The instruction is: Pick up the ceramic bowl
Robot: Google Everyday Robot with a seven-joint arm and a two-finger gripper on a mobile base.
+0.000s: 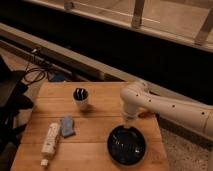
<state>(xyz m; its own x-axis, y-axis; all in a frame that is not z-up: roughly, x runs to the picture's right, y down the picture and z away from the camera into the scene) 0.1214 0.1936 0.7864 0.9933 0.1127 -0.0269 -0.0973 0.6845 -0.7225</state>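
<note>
The ceramic bowl (pixel 126 146) is wide, shallow and glossy black. It sits on the wooden table (pixel 95 150) near the front right corner. My white arm (pixel 170 107) reaches in from the right and bends down at the wrist. The gripper (pixel 128 124) points down at the bowl's far rim, right above or at its edge. I cannot tell whether it touches the bowl.
A small white cup (pixel 80 98) with dark items stands mid-table at the back. A blue cloth (pixel 67 126) and a white tube (pixel 50 140) lie front left. A dark chair (pixel 10 102) and cables (pixel 31 74) are at the left; a dark wall runs behind.
</note>
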